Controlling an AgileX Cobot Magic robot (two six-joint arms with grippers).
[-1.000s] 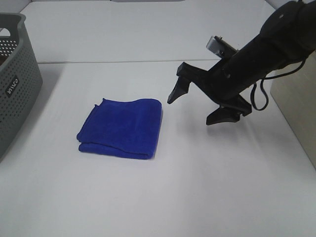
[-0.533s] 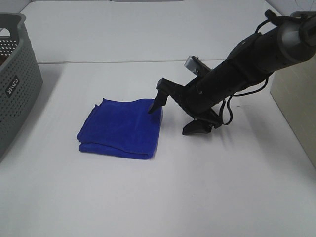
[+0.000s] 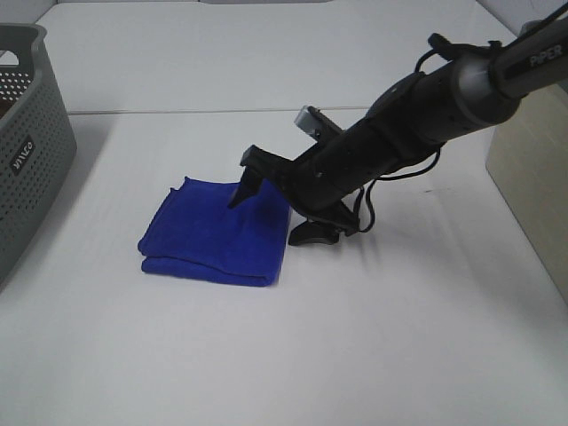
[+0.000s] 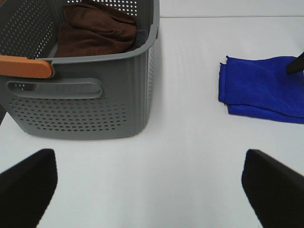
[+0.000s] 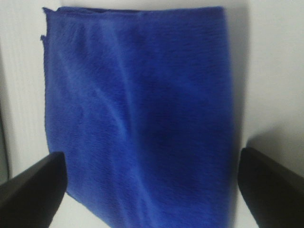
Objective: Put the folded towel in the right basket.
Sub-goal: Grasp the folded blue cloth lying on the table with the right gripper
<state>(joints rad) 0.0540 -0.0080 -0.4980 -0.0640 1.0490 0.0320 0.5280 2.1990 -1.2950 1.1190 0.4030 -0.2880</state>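
A folded blue towel point(image 3: 209, 231) lies flat on the white table, left of centre. It also shows in the left wrist view point(image 4: 261, 88) and fills the right wrist view point(image 5: 137, 109). My right gripper point(image 3: 271, 219) is open and low over the towel's right edge. One fingertip is over the cloth and the other is just off its right side; in the right wrist view point(image 5: 152, 190) the towel lies between the fingers. My left gripper point(image 4: 151, 190) is open and empty, near the grey basket, and is out of the high view.
A grey perforated basket point(image 3: 27, 169) stands at the left edge; in the left wrist view point(image 4: 95, 90) it holds a brown towel point(image 4: 97, 28). A beige container wall point(image 3: 532, 195) stands at the right edge. A table seam point(image 3: 177, 112) runs across the back.
My right arm has moved left and down, from well right of the towel to over its right edge, jaws still open. The towel has not moved.
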